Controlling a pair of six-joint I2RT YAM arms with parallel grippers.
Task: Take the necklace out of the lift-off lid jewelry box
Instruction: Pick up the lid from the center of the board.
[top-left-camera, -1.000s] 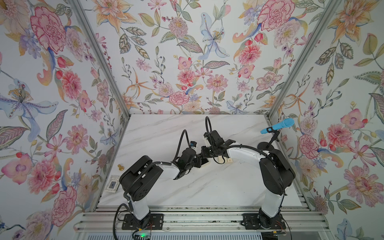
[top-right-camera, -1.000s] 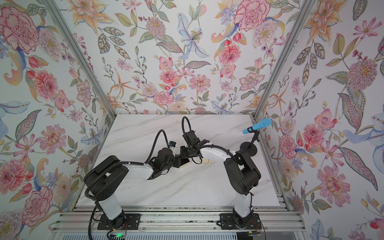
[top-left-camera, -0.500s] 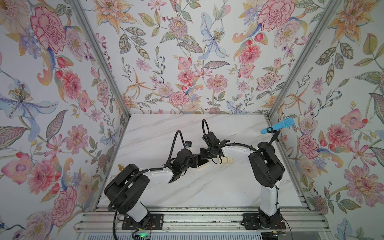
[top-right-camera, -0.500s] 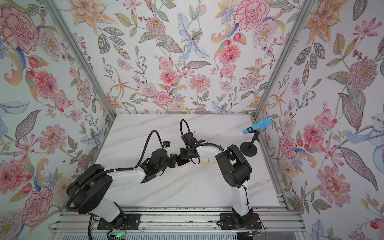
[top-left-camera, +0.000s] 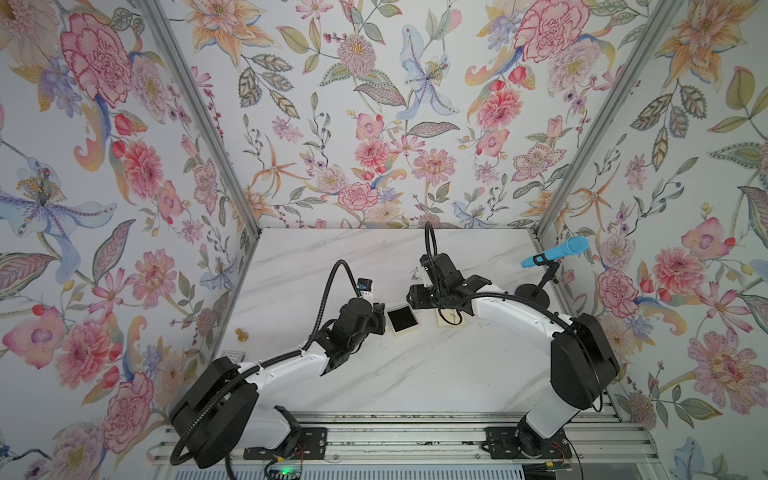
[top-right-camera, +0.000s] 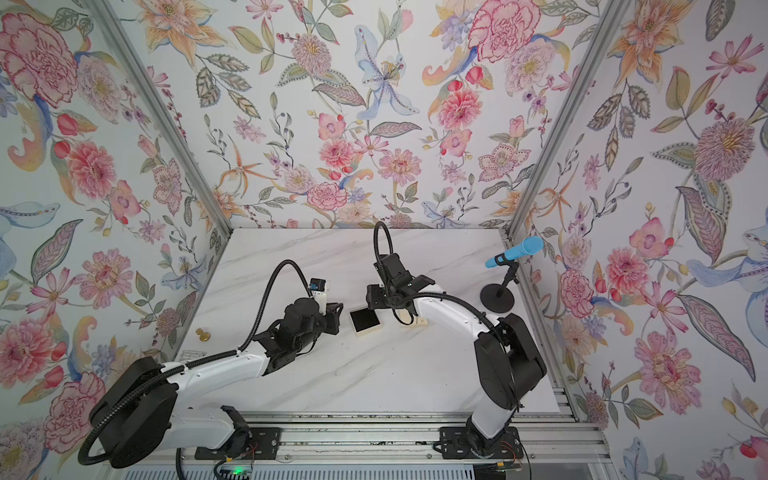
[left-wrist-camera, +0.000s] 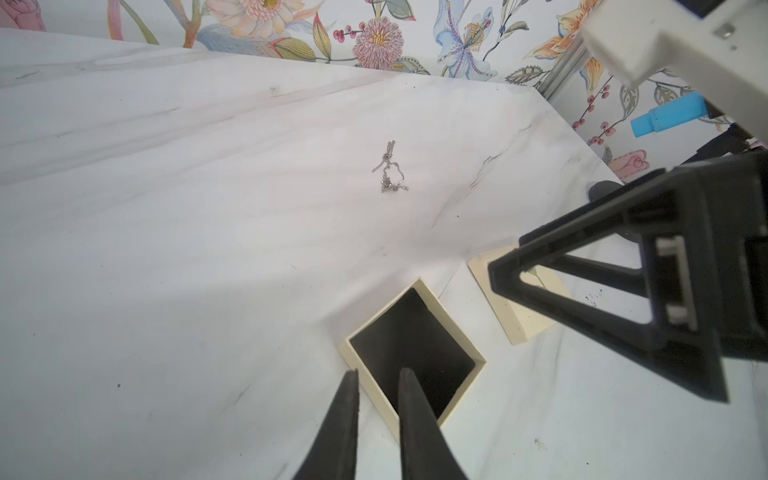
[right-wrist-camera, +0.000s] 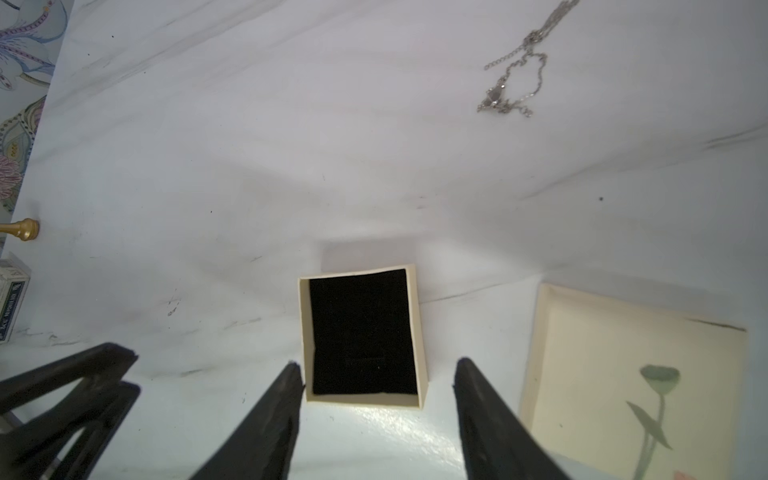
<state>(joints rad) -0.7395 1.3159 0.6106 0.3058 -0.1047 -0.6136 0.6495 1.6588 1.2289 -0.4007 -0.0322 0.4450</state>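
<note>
The lift-off lid jewelry box (top-left-camera: 402, 319) (top-right-camera: 365, 321) sits open on the marble table, cream with a bare black lining (right-wrist-camera: 361, 332) (left-wrist-camera: 415, 353). Its lid (right-wrist-camera: 623, 374) (left-wrist-camera: 519, 307) (top-left-camera: 451, 320) lies just beside it, partly under my right arm. The necklace (left-wrist-camera: 390, 174) (right-wrist-camera: 513, 79) (top-left-camera: 414, 273) lies bunched on the table farther back, outside the box. My left gripper (left-wrist-camera: 379, 374) (top-left-camera: 381, 318) hovers to the left of the box, jaws narrowly apart. My right gripper (right-wrist-camera: 378, 365) (top-left-camera: 415, 301) hovers above the box, open wide, holding nothing.
A gold knob (top-left-camera: 240, 334) (right-wrist-camera: 25, 228) and a small pale card box (top-left-camera: 232, 357) (right-wrist-camera: 12, 299) sit by the left wall. A blue microphone (top-left-camera: 557, 251) (top-right-camera: 515, 251) on a black stand is at the right edge. Flowered walls close three sides.
Both grippers were shut close together over the box. The right jaws have opened wide, the left jaws have parted a little, and the left arm has drawn back to the left.
</note>
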